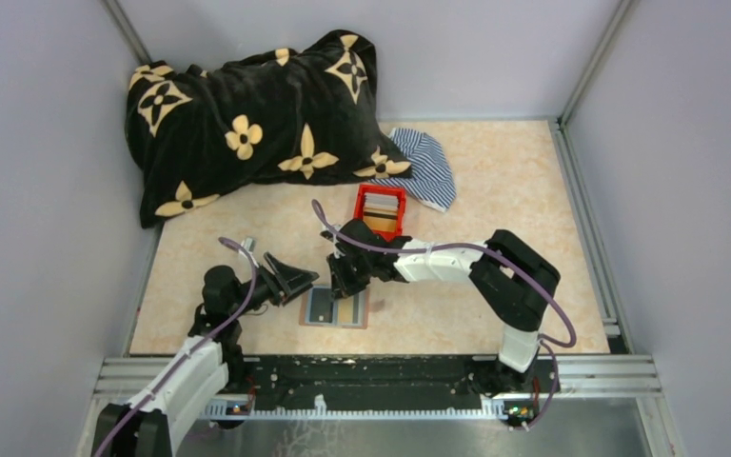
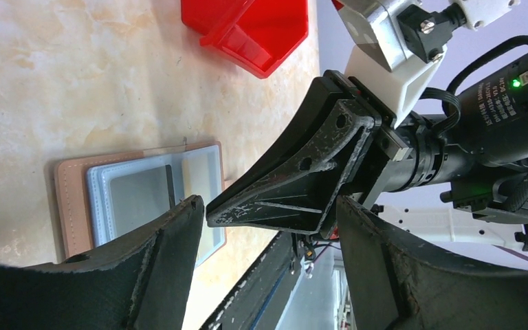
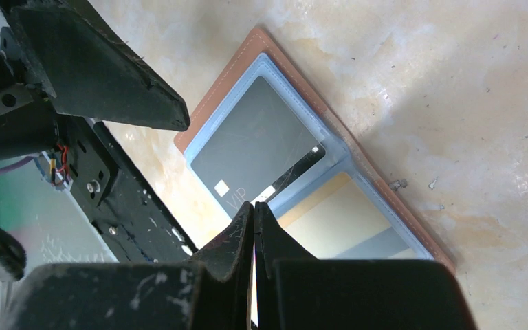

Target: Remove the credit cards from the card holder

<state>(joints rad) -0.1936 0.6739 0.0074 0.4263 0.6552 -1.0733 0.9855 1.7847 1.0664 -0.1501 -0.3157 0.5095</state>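
Observation:
The card holder (image 1: 335, 307) lies open and flat on the table near the front edge, brown leather rim (image 3: 247, 51) around clear pockets. A grey card marked VIP (image 3: 254, 144) fills one pocket and an orange-yellow card (image 3: 337, 220) the other. My right gripper (image 3: 254, 204) is shut, its tips over the holder's middle at the far edge; I see nothing clearly held. My left gripper (image 2: 268, 213) stands open just left of the holder (image 2: 72, 206), above the table, with the right gripper's black fingers (image 2: 289, 185) showing between its own fingers.
A red open-top box (image 1: 380, 210) with flat items stands just behind the arms. A black flowered pillow (image 1: 247, 124) and a striped cloth (image 1: 428, 167) lie at the back. The black front rail (image 1: 362, 376) runs close to the holder.

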